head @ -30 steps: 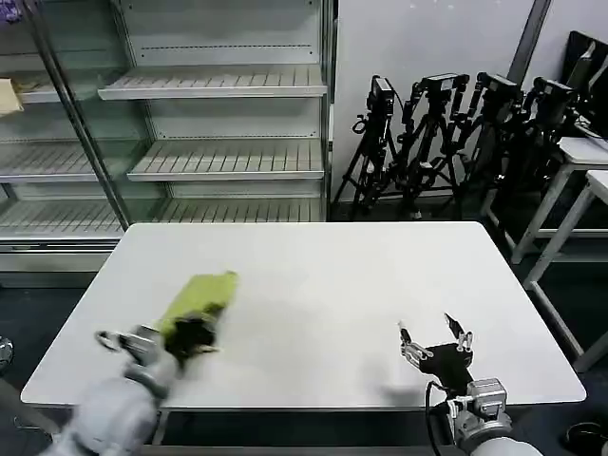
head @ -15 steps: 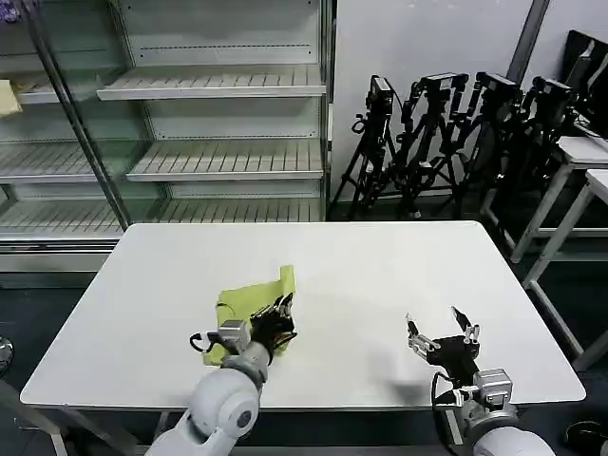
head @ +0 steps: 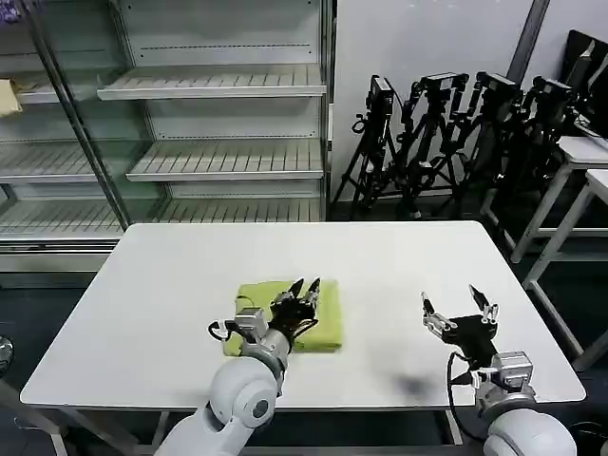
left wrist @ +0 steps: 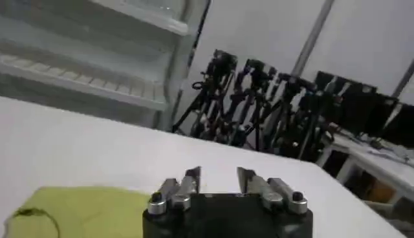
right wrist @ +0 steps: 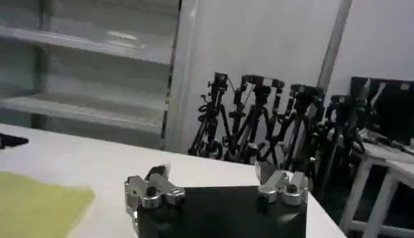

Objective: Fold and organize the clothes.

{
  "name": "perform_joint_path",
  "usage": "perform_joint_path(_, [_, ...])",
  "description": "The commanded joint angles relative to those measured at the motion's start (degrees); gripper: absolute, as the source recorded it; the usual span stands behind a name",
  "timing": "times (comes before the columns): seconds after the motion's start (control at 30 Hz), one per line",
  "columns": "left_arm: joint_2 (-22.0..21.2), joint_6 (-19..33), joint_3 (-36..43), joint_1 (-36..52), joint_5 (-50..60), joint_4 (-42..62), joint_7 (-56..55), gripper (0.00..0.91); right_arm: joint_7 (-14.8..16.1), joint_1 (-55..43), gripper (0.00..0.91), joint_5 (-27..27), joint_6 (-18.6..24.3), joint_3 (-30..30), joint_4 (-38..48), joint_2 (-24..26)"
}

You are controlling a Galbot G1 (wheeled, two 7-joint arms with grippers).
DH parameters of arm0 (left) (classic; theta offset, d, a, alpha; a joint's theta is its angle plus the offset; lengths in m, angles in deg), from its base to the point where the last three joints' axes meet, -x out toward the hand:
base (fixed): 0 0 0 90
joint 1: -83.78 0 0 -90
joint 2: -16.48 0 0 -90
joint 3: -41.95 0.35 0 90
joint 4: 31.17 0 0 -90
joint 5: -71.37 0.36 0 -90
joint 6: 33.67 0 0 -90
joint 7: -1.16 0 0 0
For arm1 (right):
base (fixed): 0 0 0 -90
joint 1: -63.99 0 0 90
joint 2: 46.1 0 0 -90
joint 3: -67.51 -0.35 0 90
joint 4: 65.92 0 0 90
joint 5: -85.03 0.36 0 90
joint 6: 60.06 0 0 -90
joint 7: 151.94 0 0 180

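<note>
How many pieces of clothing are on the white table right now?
1: a folded lime-green T-shirt lies near the middle of the table, under the open left gripper. The open right gripper hovers apart to its right. Nothing else seems hidden.

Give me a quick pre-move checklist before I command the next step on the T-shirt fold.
1. T-shirt lying folded as a compact rectangle on the table: ok.
2. Left gripper open, nothing pinched between its fingers: ok.
3. Left gripper lifted clear of the fabric: ok; it sits over the shirt's far edge.
4. Right gripper open, apart from the shirt on its right: ok.
5. Shirt well inside the table edges: ok.
6. Fold edges aligned: cannot tell; the left arm hides part.
</note>
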Motion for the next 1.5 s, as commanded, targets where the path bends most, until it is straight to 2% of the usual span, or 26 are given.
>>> perform_joint_path(0.03, [1.6,0.5,-4.3,-0.6,1.8,-5.9,3.8,0.907,0.3,-3.4,0.907,0.0,1.0,1.2,1.6,-1.3])
perform_joint_path(0.13, [3.3,1.9,-9.1,-0.9,9.9,-4.7,8.7,0.907,1.3,-5.6,0.907,-2.8,2.3,3.1,3.3,-2.2])
perform_joint_path(0.2, [4.9,4.0,-14.7,-3.4,19.6,-2.7,17.2,0.907,1.6,-7.3,0.907,-4.4,4.1,4.5,5.1,-3.2])
perform_joint_path(0.3, [6.4,9.7,-21.6,-8.1,31.5,1.2,25.7,0.907,2.0,-9.7,0.907,-7.5,5.9,6.5,8.4,-4.9])
perform_joint_path(0.37, [6.5,15.9,-26.3,-10.7,36.0,2.8,30.5,0.907,2.1,-11.1,0.907,-9.2,6.8,7.4,10.5,-6.1])
perform_joint_path(0.43, [6.1,18.9,-30.1,-13.6,37.5,3.5,33.3,0.907,2.1,-11.8,0.907,-9.9,7.3,7.9,12.1,-6.7])
perform_joint_path(0.57, [5.4,19.7,-35.2,-17.5,34.3,2.6,34.1,0.907,1.5,-14.4,0.907,-10.1,7.7,9.2,16.8,-7.9])
perform_joint_path(0.63, [5.1,20.0,-36.3,-19.1,34.0,2.2,34.5,0.907,1.7,-15.7,0.907,-10.4,10.2,9.7,19.8,-8.6])
perform_joint_path(0.73, [4.6,20.7,-37.2,-20.9,33.9,1.7,35.2,0.907,1.8,-17.2,0.907,-10.7,10.3,10.2,21.8,-9.0])
perform_joint_path(1.33, [2.3,21.7,-39.6,-25.0,35.2,0.0,38.8,0.907,2.2,-19.6,0.907,-10.6,10.2,12.0,23.6,-10.3])
perform_joint_path(1.5, [1.6,21.6,-40.1,-25.3,35.6,-0.2,39.1,0.907,1.8,-20.1,0.907,-11.2,8.4,12.5,23.4,-10.5])
